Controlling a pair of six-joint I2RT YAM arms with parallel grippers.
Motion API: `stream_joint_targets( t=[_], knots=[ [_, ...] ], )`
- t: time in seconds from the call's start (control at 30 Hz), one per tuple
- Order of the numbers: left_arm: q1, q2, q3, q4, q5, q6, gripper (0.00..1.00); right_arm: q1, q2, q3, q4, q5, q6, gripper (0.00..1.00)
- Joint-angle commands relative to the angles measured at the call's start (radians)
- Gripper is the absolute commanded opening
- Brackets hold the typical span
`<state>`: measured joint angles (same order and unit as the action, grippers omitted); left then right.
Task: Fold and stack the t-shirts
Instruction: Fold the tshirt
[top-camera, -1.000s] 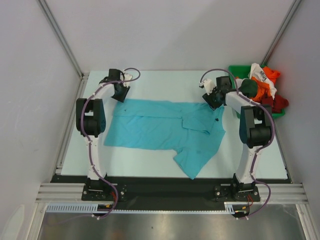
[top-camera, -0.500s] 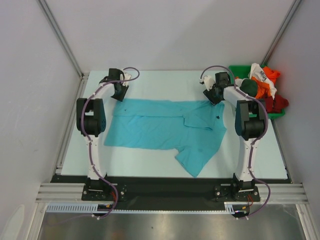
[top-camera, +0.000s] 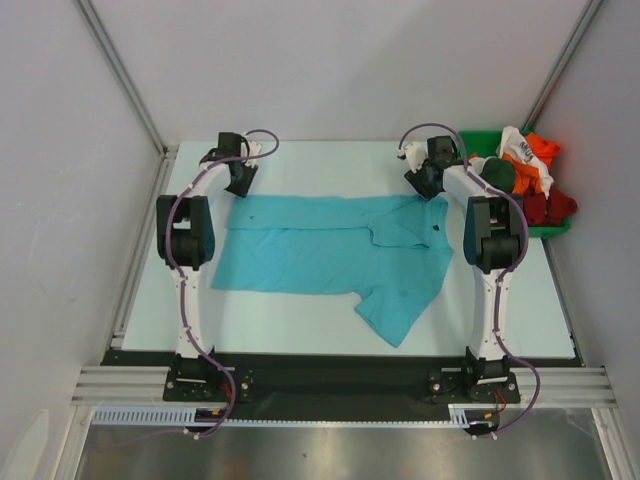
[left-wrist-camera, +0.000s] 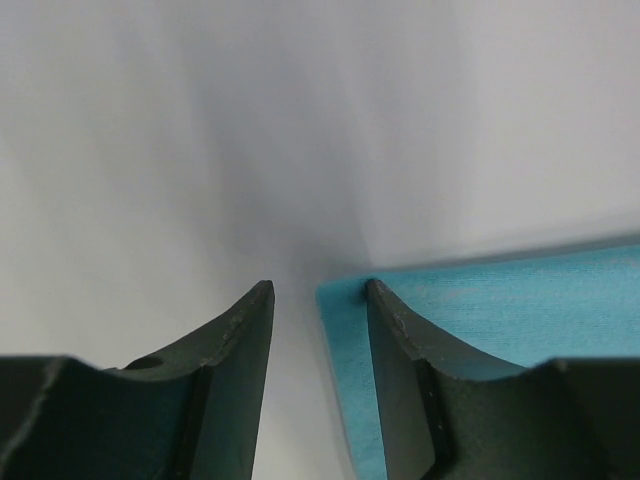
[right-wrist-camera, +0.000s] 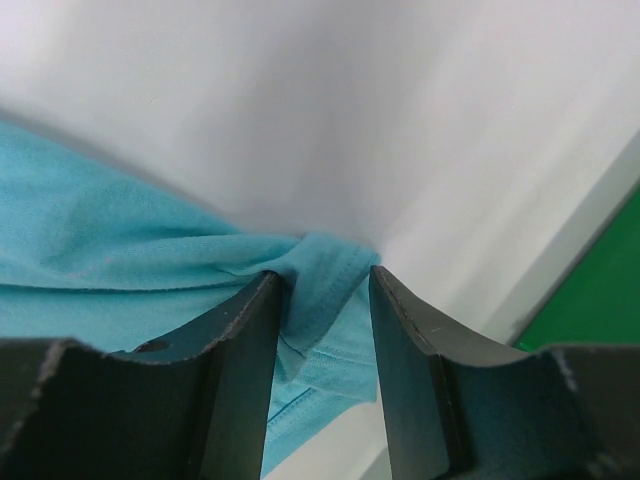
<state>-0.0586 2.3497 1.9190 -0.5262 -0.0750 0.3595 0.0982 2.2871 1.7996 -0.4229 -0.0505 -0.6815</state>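
A turquoise collared t-shirt (top-camera: 330, 245) lies spread across the white table, its hem to the left and one sleeve pointing at the near edge. My left gripper (top-camera: 240, 186) is at the shirt's far left corner. In the left wrist view that gripper (left-wrist-camera: 318, 290) is open, with the turquoise corner (left-wrist-camera: 345, 330) lying against its right finger. My right gripper (top-camera: 426, 189) sits at the far right corner. The right wrist view shows this gripper (right-wrist-camera: 325, 278) open around a loose bunched sleeve hem (right-wrist-camera: 325, 270). Other t-shirts (top-camera: 530, 165), orange, white, red and dark green, are piled at the far right.
A green plastic bin (top-camera: 551, 231) holds the pile at the table's far right corner, close to my right arm. Grey walls with metal rails enclose the table on three sides. A black strip runs along the near edge.
Both grippers have drawn the shirt's far edge toward the back wall, and it now lies straighter and flatter. The right gripper moved back. The left jaws widened slightly.
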Motion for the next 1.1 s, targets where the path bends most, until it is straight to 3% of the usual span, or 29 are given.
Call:
stream_joint_targets(
  t=[0.0,0.1,0.27,0.33,0.53,0.7,1.07],
  knots=[
    [0.005,-0.004,0.012,-0.009,0.015,-0.001,0.48,0.005,0.037,0.014,-0.005,0.014,-0.001,0.45],
    [0.013,-0.018,-0.011,-0.047,0.073,-0.030,0.33,0.006,0.026,0.006,-0.002,0.015,0.000,0.45],
    [0.016,-0.026,-0.044,-0.072,0.126,-0.045,0.19,0.009,0.012,-0.003,0.001,0.018,-0.001,0.45],
    [0.016,-0.023,-0.040,-0.070,0.118,-0.056,0.00,0.012,0.011,-0.005,0.001,0.020,-0.003,0.45],
    [0.016,-0.003,0.006,-0.055,0.076,-0.088,0.01,0.023,0.037,0.021,0.006,0.034,-0.006,0.42],
    [0.016,0.016,0.057,-0.009,-0.058,-0.056,0.00,0.031,0.074,0.073,0.009,0.032,0.002,0.41],
    [0.014,0.074,0.167,0.014,-0.089,-0.033,0.00,0.051,0.196,0.280,0.015,0.031,0.020,0.43]
  ],
)
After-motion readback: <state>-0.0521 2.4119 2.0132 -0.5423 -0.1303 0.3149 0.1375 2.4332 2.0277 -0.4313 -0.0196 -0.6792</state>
